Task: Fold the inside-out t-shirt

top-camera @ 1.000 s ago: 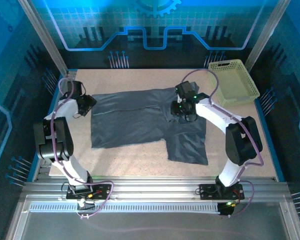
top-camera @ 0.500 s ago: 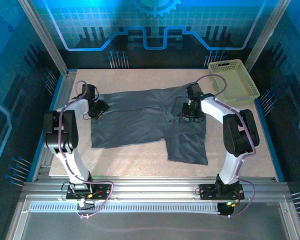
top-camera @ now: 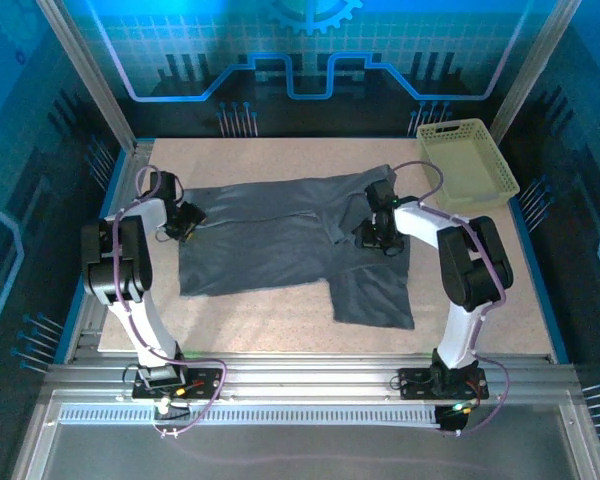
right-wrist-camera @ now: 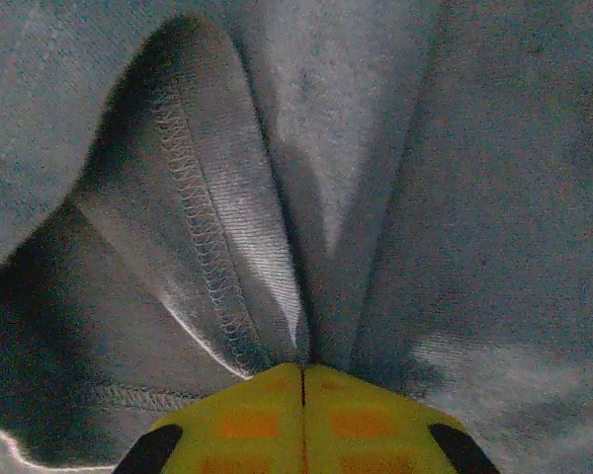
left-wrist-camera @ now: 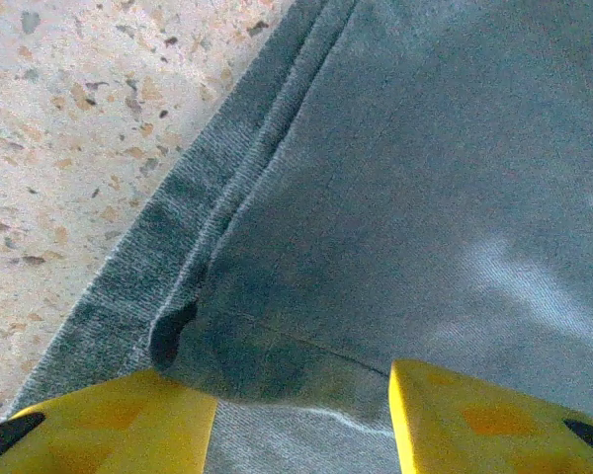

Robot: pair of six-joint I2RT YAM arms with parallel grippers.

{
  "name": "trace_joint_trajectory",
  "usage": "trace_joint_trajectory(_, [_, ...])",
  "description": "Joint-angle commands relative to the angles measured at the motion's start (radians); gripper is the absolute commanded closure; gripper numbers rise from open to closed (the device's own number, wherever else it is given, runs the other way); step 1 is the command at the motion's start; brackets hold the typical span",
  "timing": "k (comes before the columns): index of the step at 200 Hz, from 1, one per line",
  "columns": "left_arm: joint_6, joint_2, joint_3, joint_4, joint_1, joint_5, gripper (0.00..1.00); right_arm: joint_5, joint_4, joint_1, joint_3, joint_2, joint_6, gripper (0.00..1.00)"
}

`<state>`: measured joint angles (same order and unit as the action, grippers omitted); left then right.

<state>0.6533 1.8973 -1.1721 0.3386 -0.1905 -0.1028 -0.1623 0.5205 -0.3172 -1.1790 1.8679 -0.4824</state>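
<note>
The inside-out t-shirt (top-camera: pixel 270 245) lies spread across the middle of the table, dark slate grey, with one part reaching toward the near edge at the right. My left gripper (top-camera: pixel 187 222) sits low at the shirt's left edge. In the left wrist view it (left-wrist-camera: pixel 301 395) is open, its yellow fingers (left-wrist-camera: pixel 119 425) apart over the hemmed edge of the shirt (left-wrist-camera: pixel 405 197). My right gripper (top-camera: pixel 373 233) rests on the shirt's right-middle part. In the right wrist view it (right-wrist-camera: pixel 302 367) is shut, pinching a raised ridge of the fabric (right-wrist-camera: pixel 474 178) beside a stitched seam.
A pale yellow-green basket (top-camera: pixel 467 165) stands at the back right corner, apart from the shirt. Speckled tabletop (top-camera: pixel 280 320) shows in front of the shirt and along the left side. Metal frame posts and rails border the table.
My right gripper has closed on a fold of the shirt and settled slightly nearer. The left gripper has shifted a little along the shirt's left edge, its jaws still apart.
</note>
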Motion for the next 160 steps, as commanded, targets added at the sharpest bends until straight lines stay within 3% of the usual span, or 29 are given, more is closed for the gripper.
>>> trace_joint_trajectory(1, [0.009,0.006,0.001,0.010,-0.024,-0.001,0.49,-0.113,0.047,-0.005,0.050,-0.071,-0.022,0.96])
trace_joint_trajectory(36, [0.014,0.002,0.009,0.010,-0.039,0.000,0.50,-0.187,0.046,-0.005,0.104,-0.119,-0.066,1.00])
trace_joint_trajectory(101, [0.014,0.000,0.012,0.007,-0.040,0.000,0.49,-0.206,0.005,-0.015,0.145,-0.173,-0.067,0.96])
trace_joint_trajectory(107, [0.014,0.000,0.012,0.007,-0.040,-0.002,0.50,-0.205,0.000,-0.019,0.143,-0.181,-0.058,0.94])
trace_joint_trajectory(128, [0.016,0.001,0.014,0.000,-0.040,-0.013,0.49,-0.184,-0.015,-0.036,0.121,-0.206,0.002,0.68])
trace_joint_trajectory(145, [0.017,0.000,0.014,0.000,-0.040,-0.014,0.50,-0.198,-0.005,-0.054,0.078,-0.193,0.040,0.57])
trace_joint_trajectory(160, [0.016,-0.001,0.012,0.000,-0.040,-0.014,0.50,-0.186,0.011,-0.057,0.034,-0.159,0.049,0.56])
